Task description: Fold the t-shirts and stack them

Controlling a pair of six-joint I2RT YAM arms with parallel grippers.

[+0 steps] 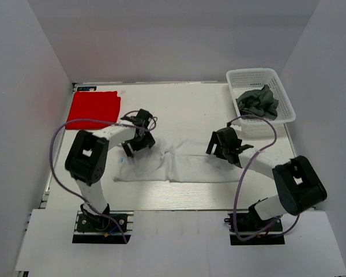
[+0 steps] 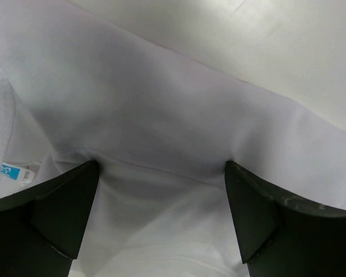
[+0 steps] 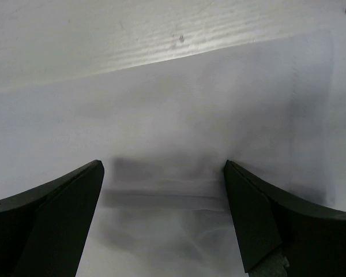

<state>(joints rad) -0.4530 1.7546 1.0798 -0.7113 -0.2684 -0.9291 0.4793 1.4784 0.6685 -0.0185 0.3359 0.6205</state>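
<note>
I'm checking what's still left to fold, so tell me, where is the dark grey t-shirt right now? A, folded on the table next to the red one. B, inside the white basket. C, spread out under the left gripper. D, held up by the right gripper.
B: the dark grey t-shirt lies crumpled inside the white basket at the far right.
</note>
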